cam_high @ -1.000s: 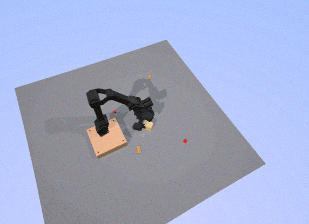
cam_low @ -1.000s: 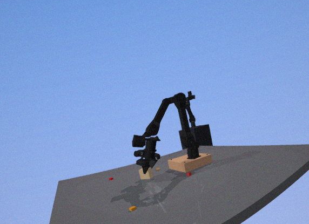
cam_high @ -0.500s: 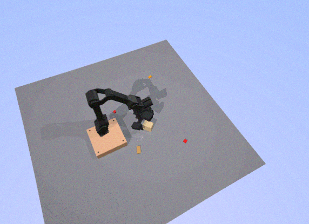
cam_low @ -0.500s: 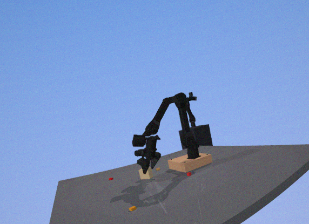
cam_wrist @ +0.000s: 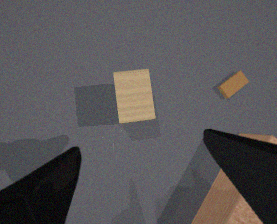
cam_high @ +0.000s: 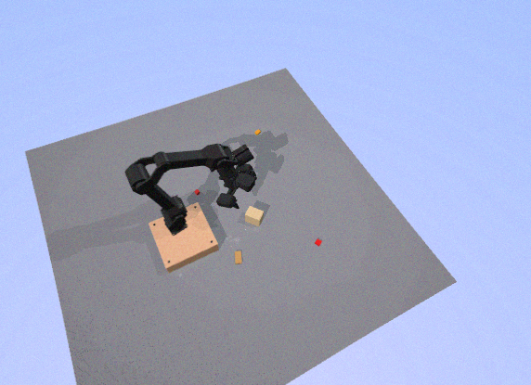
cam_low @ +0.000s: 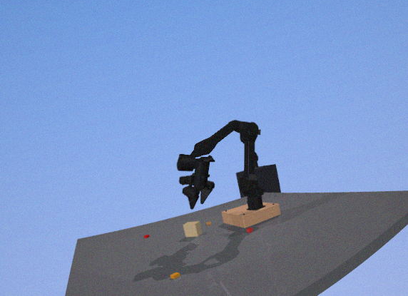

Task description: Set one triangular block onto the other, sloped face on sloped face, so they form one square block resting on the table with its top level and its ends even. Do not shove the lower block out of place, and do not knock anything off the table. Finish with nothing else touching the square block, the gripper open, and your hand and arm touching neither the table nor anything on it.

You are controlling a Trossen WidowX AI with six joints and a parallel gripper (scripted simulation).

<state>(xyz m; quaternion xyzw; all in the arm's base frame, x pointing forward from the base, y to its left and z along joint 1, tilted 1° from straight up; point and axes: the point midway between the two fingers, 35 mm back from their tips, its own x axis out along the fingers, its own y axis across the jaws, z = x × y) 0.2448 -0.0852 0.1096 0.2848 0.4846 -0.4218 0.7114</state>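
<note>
The two triangular blocks sit together as one pale wooden block (cam_high: 253, 216) (cam_low: 192, 229) (cam_wrist: 134, 96) on the table. Its top looks level and its outline rectangular in the wrist view. The seam between the two halves cannot be made out, so a small offset cannot be ruled out. My gripper (cam_high: 244, 198) (cam_low: 197, 205) (cam_wrist: 143, 143) is open and empty. It hangs above the block with a visible gap in the exterior view, touching neither block nor table. In the wrist view the block lies beyond the fingertips, between their lines.
A small tan block (cam_high: 238, 257) (cam_low: 208, 224) (cam_wrist: 234, 84) lies near the wooden arm base (cam_high: 183, 246) (cam_low: 250, 219) (cam_wrist: 220, 200). One red piece (cam_high: 197, 192) (cam_low: 250, 230) lies beside the base, another red piece (cam_high: 317, 242) (cam_low: 146, 236) farther out. An orange block (cam_high: 257, 132) (cam_low: 175, 275) lies apart.
</note>
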